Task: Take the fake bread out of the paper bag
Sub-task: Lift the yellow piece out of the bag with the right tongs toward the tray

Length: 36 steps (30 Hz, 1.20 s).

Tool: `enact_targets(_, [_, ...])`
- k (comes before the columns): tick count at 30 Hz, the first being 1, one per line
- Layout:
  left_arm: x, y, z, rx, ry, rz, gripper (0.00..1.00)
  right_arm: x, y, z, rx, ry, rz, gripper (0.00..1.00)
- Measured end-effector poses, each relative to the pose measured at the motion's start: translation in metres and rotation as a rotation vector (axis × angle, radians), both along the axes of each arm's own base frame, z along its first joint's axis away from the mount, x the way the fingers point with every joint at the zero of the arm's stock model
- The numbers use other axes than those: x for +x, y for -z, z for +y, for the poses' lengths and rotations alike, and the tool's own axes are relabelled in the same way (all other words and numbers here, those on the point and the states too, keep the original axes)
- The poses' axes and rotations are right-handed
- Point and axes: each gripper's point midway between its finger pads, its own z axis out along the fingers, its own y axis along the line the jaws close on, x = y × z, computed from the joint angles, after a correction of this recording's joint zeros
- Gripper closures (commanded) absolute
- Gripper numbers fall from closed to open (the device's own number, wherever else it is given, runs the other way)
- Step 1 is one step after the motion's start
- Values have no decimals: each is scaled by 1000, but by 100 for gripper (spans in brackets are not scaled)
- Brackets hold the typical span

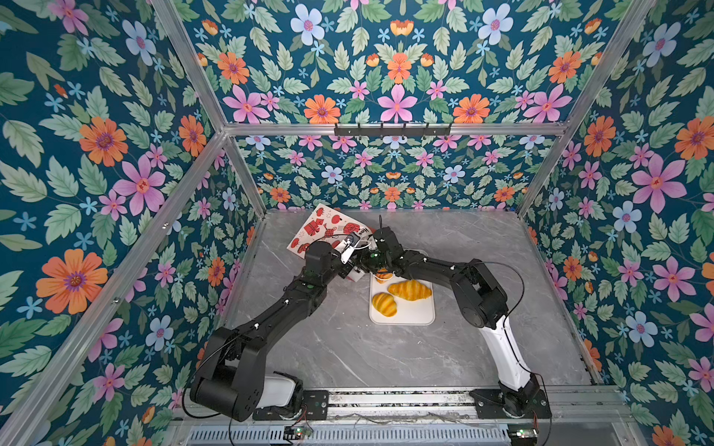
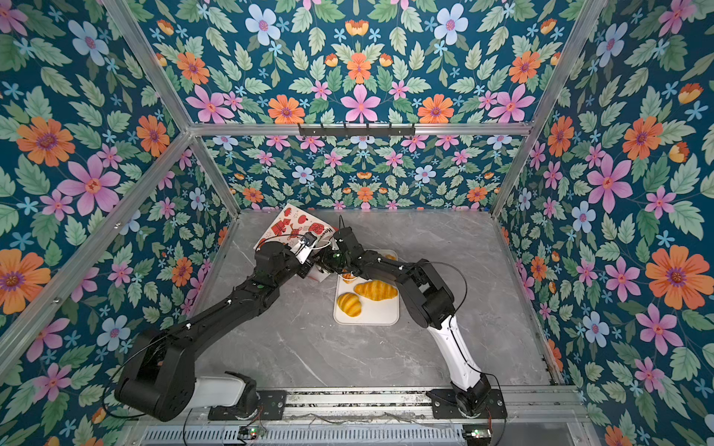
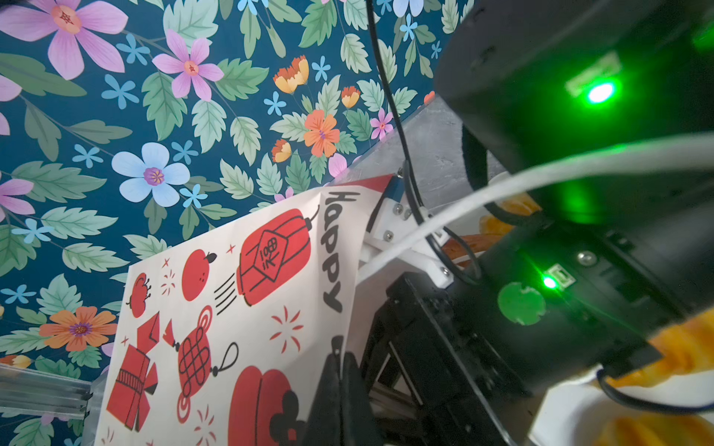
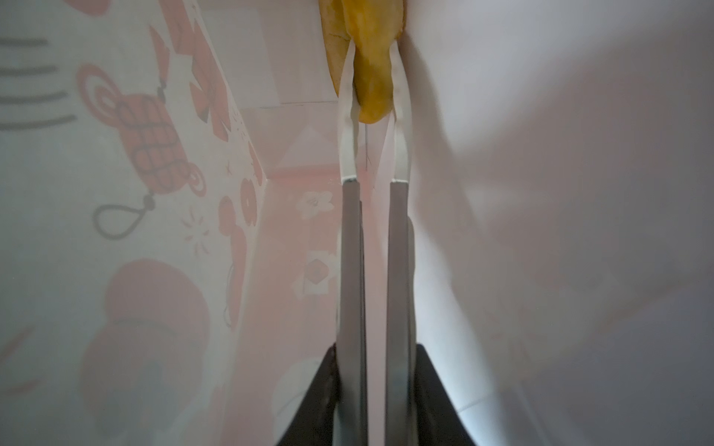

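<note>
Right wrist view: inside the paper bag, my right gripper pinches the fake bread straight ahead, long axis along my fingers, while my left gripper clamps the bag's rim.

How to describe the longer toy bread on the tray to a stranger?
Find the white tray on the grey marble table. On it, the long roll lies toward the right arm. It is longer and slimmer than the round bun beside it, both glossy golden.
</note>
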Motion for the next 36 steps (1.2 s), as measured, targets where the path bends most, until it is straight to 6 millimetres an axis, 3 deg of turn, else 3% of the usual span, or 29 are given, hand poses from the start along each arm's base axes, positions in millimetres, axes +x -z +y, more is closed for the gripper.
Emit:
enact_targets(8, [1,0,-1,-1,2,-2,100,-9,3,-10,-26,0,1,92])
enact_targets(17, [3,4,-1,5,-4,3,100,-32,-11,-35,-75,-17,-31,96])
enact_targets(28, [3,6,0,11,-11,4,100,-80,0,-73,-62,-68,44,99])
enact_targets(36, [5,12,3,22,-30,14,100,-109,-19,-101,18,-86,64,100])
